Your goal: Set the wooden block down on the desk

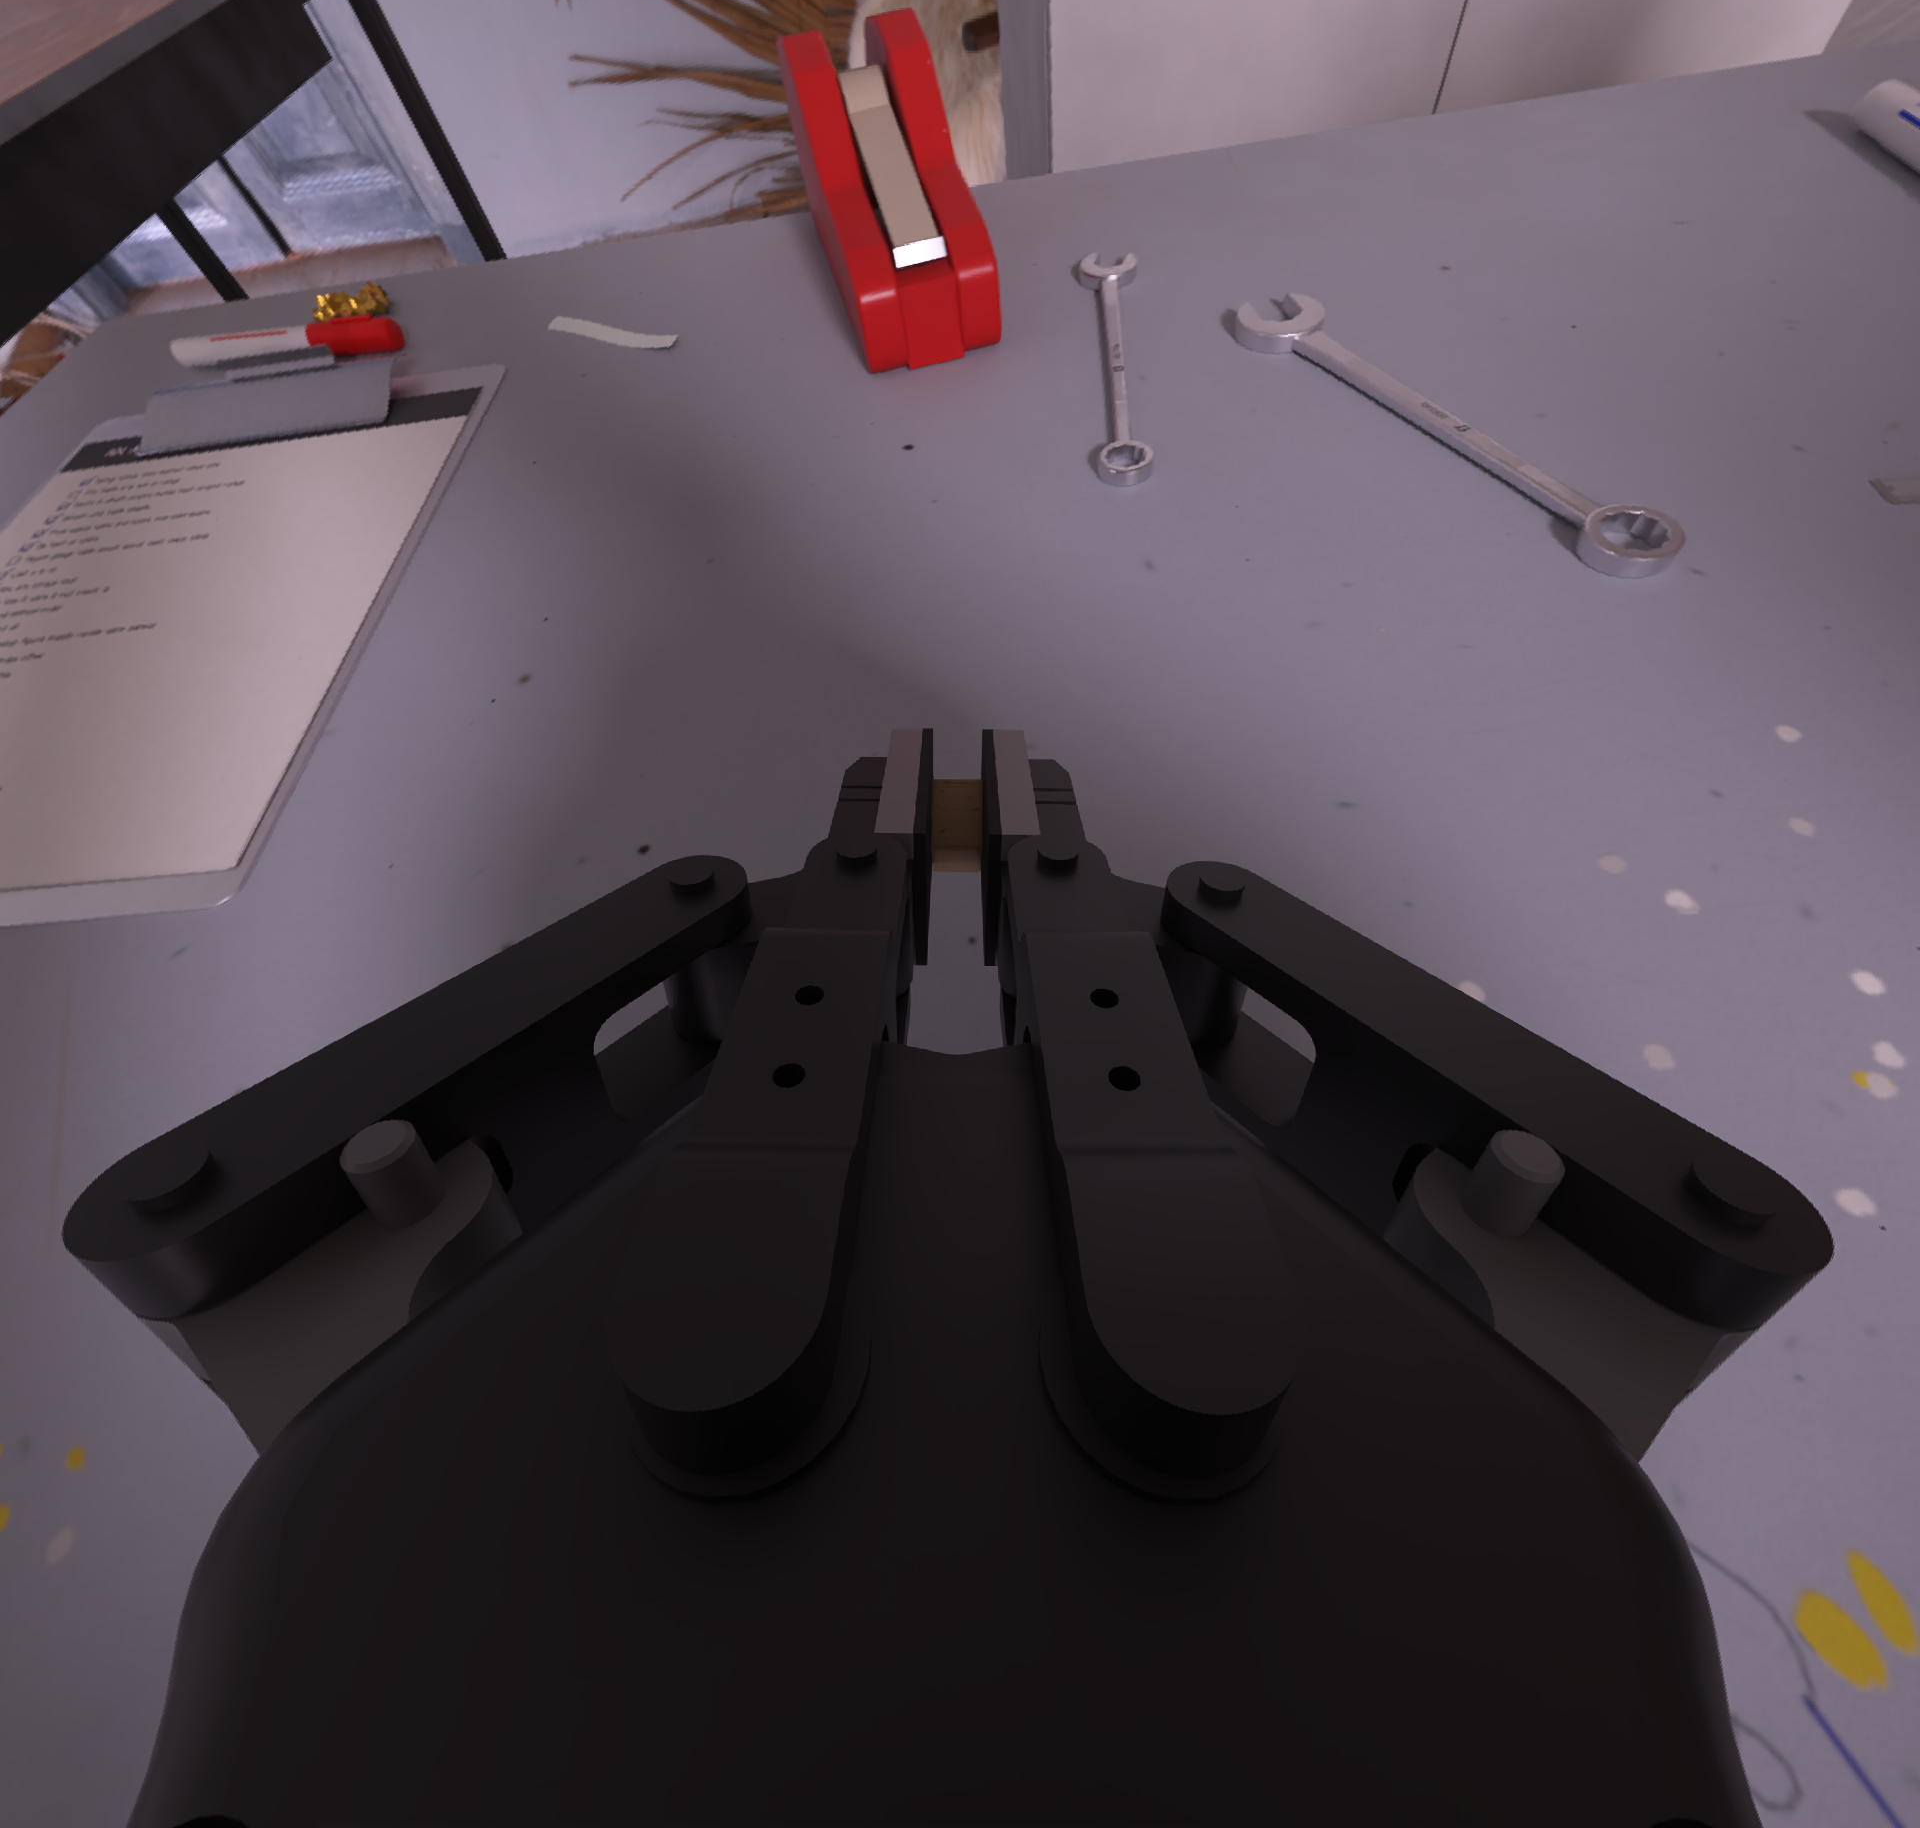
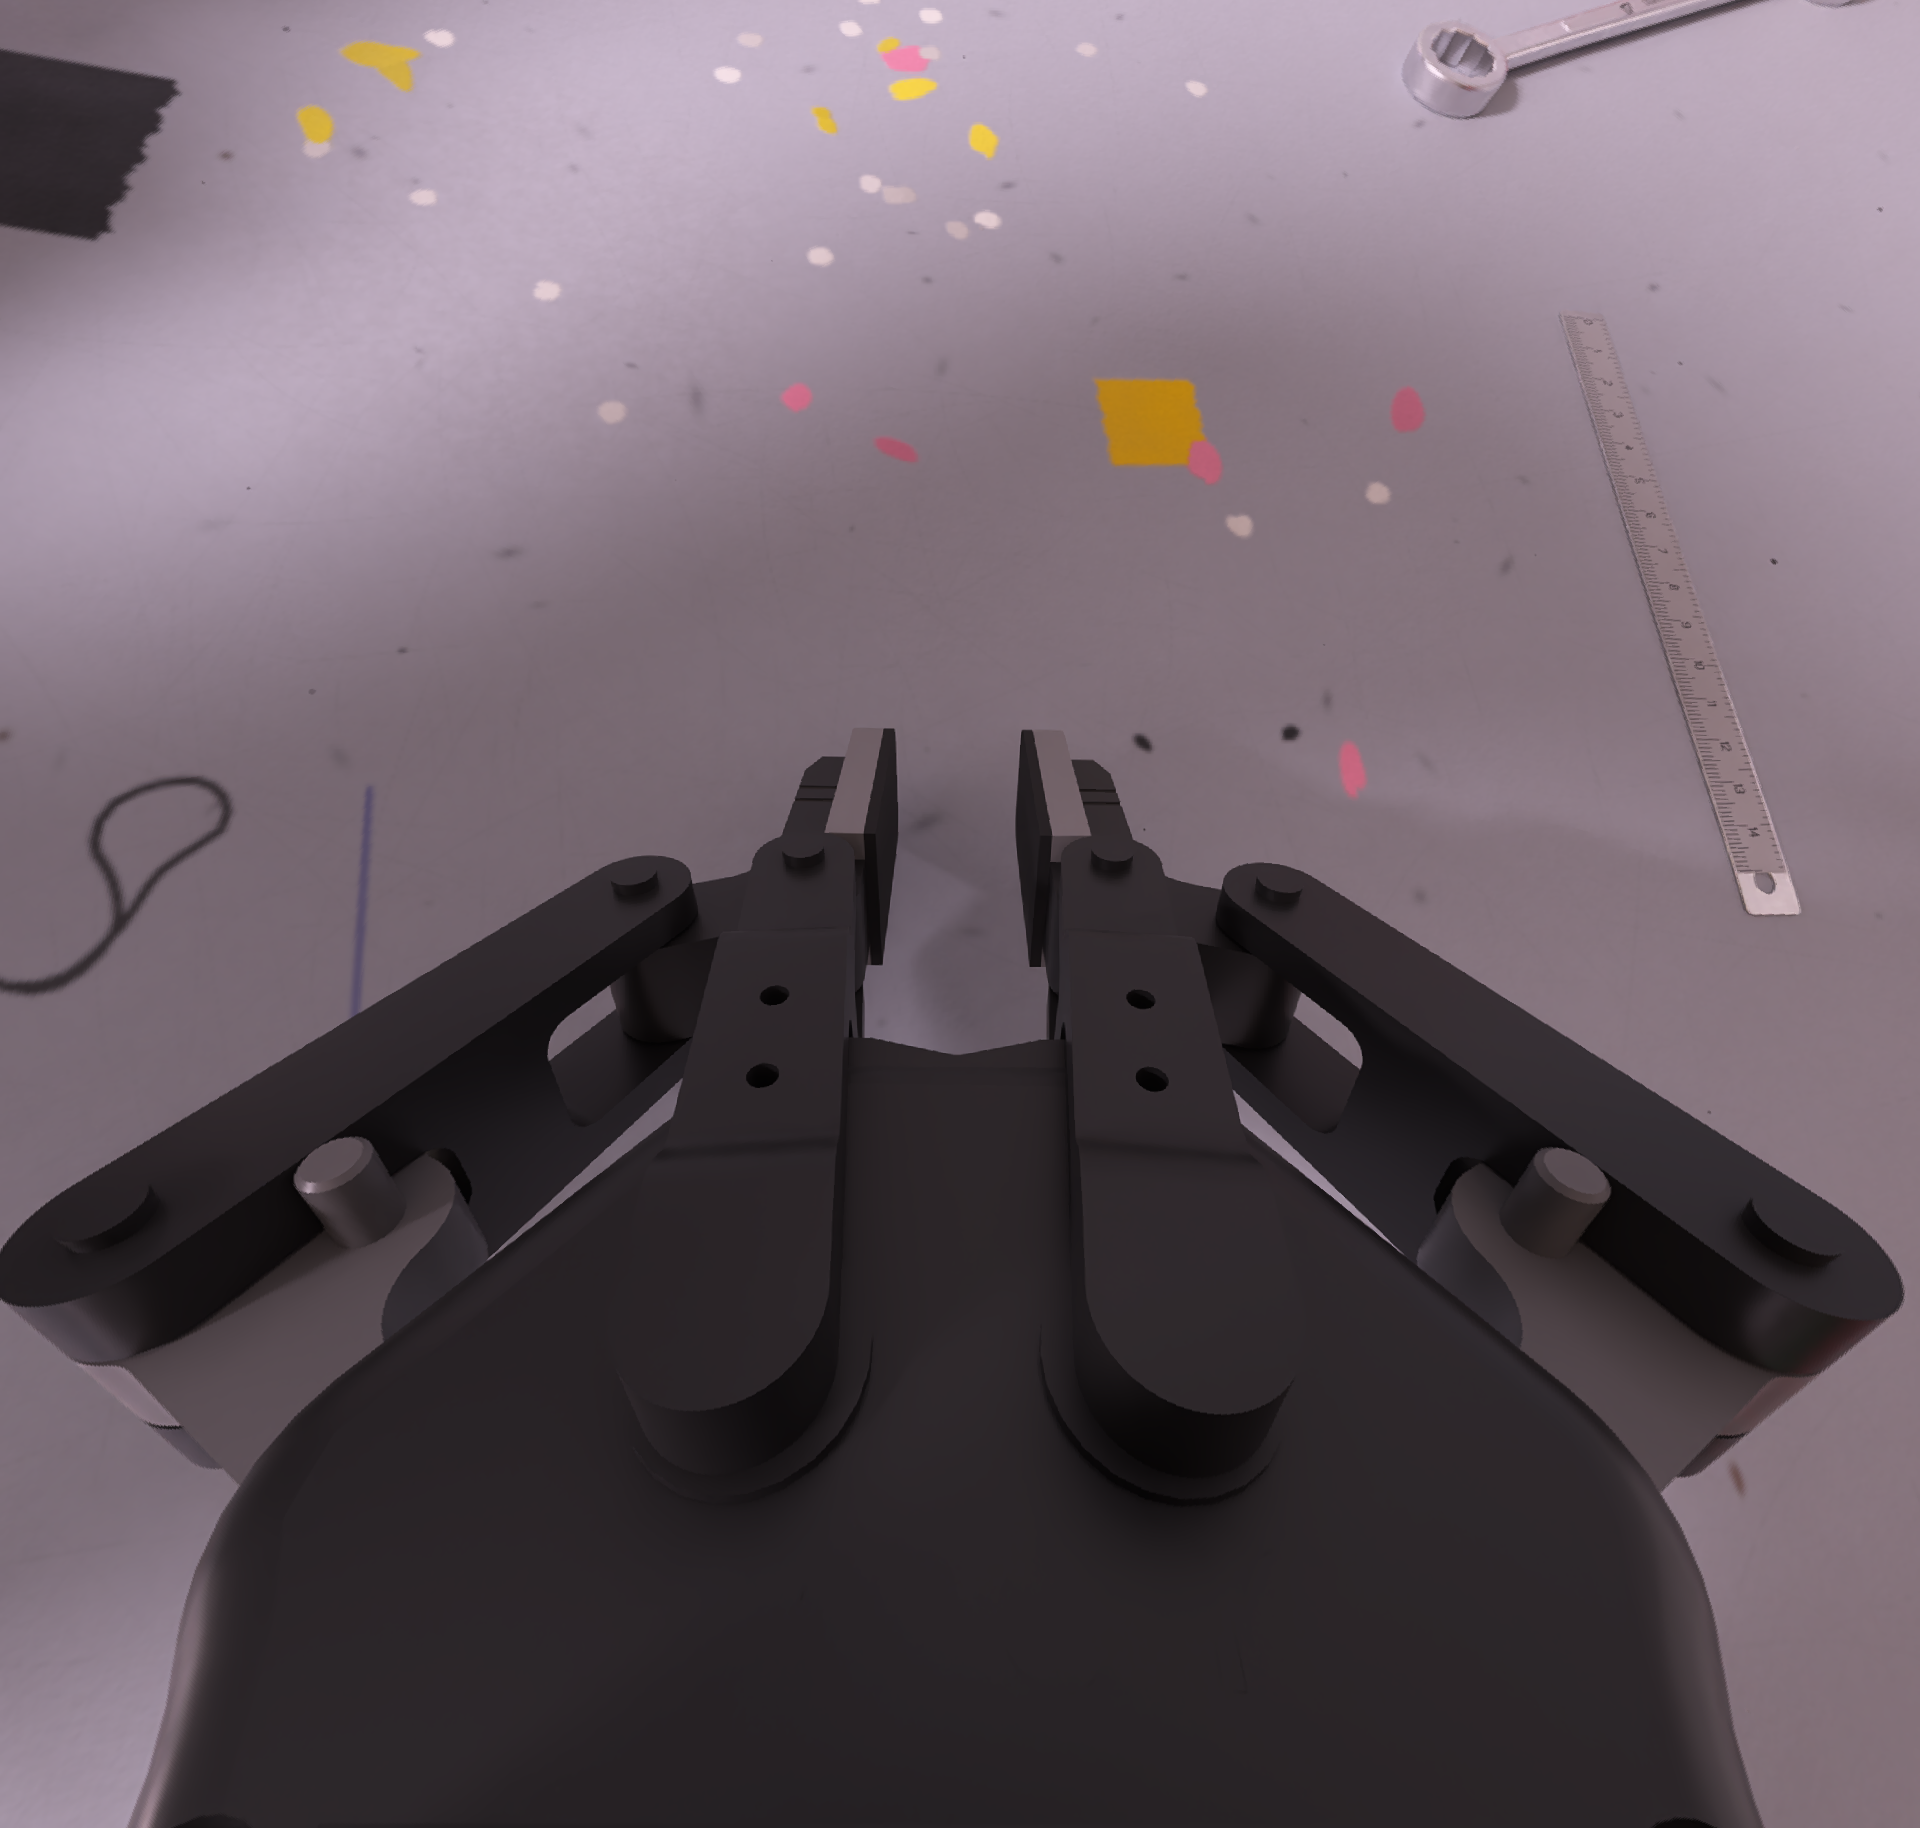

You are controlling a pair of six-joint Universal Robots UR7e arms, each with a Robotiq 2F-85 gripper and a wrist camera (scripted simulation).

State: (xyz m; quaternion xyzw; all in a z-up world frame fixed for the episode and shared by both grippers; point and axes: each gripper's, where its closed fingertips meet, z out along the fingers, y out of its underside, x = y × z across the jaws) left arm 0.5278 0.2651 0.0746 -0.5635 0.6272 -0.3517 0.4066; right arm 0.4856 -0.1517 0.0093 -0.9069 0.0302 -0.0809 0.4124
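Note:
In the left wrist view my left gripper (image 1: 958, 770) is shut on a small wooden block (image 1: 957, 826). Only a tan face of the block shows between the two pads; the rest is hidden by the fingers. The gripper hangs over the grey desk (image 1: 727, 573), and I cannot tell whether the block touches it. In the right wrist view my right gripper (image 2: 957, 770) is open and empty, with only a narrow gap between its pads, above a paint-speckled part of the desk (image 2: 520, 552). The block is out of sight in that view.
A red tape dispenser (image 1: 899, 220), two wrenches (image 1: 1117, 365) (image 1: 1455, 428), a clipboard (image 1: 208, 615) and a red-capped marker (image 1: 291, 339) lie beyond the left gripper. A metal ruler (image 2: 1673, 615), a wrench (image 2: 1631, 12), a yellow patch (image 2: 1148, 422) and a black cord loop (image 2: 135, 864) lie near the right gripper.

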